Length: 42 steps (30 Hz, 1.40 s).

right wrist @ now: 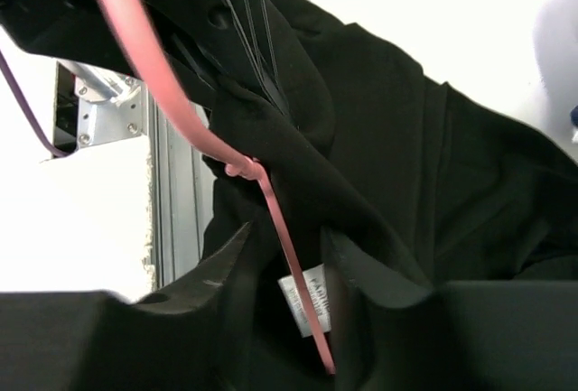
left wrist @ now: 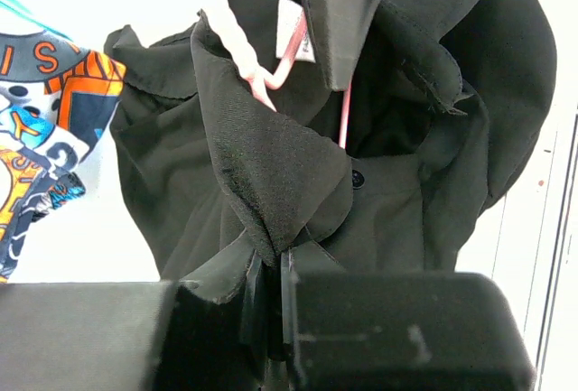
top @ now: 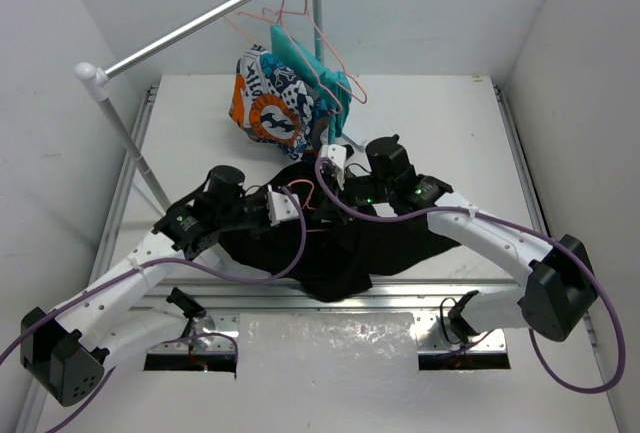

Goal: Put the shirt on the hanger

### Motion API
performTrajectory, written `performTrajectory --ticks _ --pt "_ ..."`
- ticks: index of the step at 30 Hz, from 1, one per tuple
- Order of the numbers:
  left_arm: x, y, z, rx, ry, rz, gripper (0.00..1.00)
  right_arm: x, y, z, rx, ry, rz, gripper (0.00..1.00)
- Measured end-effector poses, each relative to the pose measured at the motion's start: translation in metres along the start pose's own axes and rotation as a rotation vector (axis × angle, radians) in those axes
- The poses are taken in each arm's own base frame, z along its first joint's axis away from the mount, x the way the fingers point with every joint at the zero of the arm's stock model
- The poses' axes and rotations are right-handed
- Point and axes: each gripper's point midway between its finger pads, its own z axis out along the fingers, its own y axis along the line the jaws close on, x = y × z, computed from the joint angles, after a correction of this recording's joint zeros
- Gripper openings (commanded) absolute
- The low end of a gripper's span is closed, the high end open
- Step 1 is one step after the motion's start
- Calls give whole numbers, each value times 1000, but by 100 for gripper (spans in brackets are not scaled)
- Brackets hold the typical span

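The black shirt (top: pixel 350 248) lies bunched on the table between my two arms. My left gripper (top: pixel 293 203) is shut on a fold of its fabric (left wrist: pixel 262 183), which rises straight out of the closed jaws (left wrist: pixel 274 265). The pink wire hanger (left wrist: pixel 344 111) runs down into the shirt's neck opening beside the white label (left wrist: pixel 293 25). In the right wrist view the hanger (right wrist: pixel 185 120) crosses from upper left and passes between my right gripper's (right wrist: pixel 287 237) fingers. Those fingers stand apart without pinching the wire, and the label (right wrist: pixel 307 296) shows just behind it.
An orange-white-blue patterned garment (top: pixel 270 103) and a teal one (top: pixel 310 63) hang at the back from the clothes rail (top: pixel 190 28), with spare pink hangers (top: pixel 300 13). The rail's slanted post (top: pixel 130 143) stands at the left. White walls close in the table (top: pixel 450 123).
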Motion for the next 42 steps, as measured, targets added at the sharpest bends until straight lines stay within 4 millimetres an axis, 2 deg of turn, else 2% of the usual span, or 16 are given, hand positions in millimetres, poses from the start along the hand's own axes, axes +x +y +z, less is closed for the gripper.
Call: performTrajectory --ticks 4,9,12,14,17,20,21,27,30,33,38,42 --pt "-1 -1 0 7 -6 3 0 -4 3 -2 -15 -11 -22 0" --pt "-1 -4 0 19 -8 -9 0 -1 9 -2 -45 -11 -21 4" --pt "-3 -7 -1 37 -11 -23 0 0 12 -1 -61 -13 -18 15" --pt "-10 -8 -2 47 -33 -21 0 -1 12 -1 -66 -18 -20 19" --pt "-21 -6 -3 52 -67 -12 0 -3 13 -1 -68 -28 -27 17" --pt "-26 -4 -4 51 -80 -6 0 -5 14 -1 -73 -35 -33 7" --pt "-26 -4 -4 50 -81 -6 0 -6 15 -2 -78 -36 -33 0" --pt "-27 -3 -4 49 -81 -6 0 -7 14 -6 -48 -39 -39 0" --pt "-35 1 -7 48 -103 9 6 -10 14 -16 -17 -63 -57 0" --pt "-38 7 -12 41 -119 19 12 -14 8 -36 34 -102 -68 0" --pt "-19 27 -24 0 -102 -38 20 -14 -4 -67 156 -128 -72 0" --pt "-9 36 -28 -5 -101 -73 33 -17 -2 -74 179 -133 -81 0"
